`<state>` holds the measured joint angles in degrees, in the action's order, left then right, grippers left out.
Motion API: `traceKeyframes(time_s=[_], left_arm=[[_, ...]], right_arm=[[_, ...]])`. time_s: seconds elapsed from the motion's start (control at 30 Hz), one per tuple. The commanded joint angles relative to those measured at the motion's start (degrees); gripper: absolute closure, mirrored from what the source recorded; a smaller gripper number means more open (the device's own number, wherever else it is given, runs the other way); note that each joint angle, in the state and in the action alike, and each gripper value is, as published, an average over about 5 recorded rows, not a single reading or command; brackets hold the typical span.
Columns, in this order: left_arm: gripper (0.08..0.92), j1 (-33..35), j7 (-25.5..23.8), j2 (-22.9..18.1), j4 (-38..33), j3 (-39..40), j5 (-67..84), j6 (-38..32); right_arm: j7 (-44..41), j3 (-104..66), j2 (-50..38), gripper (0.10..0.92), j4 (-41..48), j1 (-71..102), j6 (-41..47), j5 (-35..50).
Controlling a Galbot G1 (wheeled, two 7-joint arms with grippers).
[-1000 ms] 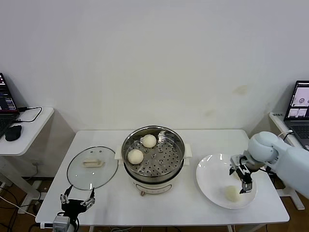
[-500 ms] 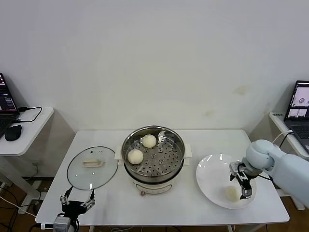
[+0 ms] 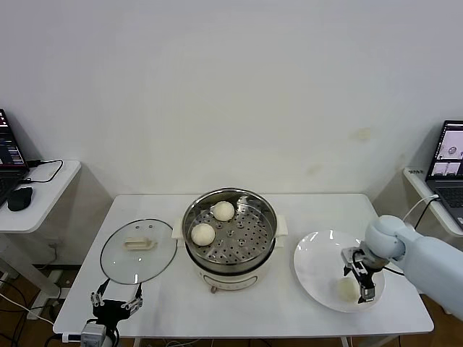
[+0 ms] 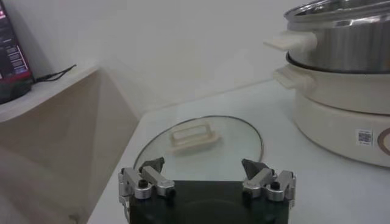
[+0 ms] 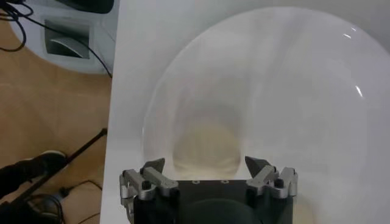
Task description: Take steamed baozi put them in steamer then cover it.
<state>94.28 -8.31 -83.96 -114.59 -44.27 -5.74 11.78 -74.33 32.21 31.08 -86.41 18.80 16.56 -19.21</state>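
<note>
Now the right gripper [image 3: 358, 277] hangs wide open just above a baozi [image 5: 206, 148] on the plate [image 3: 318, 262]; the left gripper [image 3: 114, 302], also wide, waits near the cover [image 3: 138, 250].

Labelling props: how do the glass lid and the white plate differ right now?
The round clear glass lid lies on the robot's left of the steel steamer pot; the flat white plate lies on its right. The lid is see-through with a cream handle; the plate is opaque and plain. The plate holds a cream-white bun; the lid carries nothing. Both are round and rest flat on the white table.
</note>
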Motion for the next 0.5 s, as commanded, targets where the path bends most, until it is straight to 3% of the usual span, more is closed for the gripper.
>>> traceKeyframes(time_s=[0.03, 0.23, 0.5], left_arm=[[0.177, 0.0, 0.0, 0.0, 0.1, 0.1, 0.0, 0.0], [0.177, -0.1, 0.0, 0.0, 0.2, 0.2, -0.1, 0.0], [0.177, -0.4, 0.0, -0.1, 0.3, 0.3, -0.1, 0.0]], right_arm=[[0.4, -0.4, 0.3, 0.203, 0.7, 0.6, 0.0, -0.3], [1.0, -0.3, 0.6, 0.21, 1.2, 0.4, 0.2, 0.2], [1.0, -0.2, 0.3, 0.344, 1.0, 0.3, 0.2, 0.6]])
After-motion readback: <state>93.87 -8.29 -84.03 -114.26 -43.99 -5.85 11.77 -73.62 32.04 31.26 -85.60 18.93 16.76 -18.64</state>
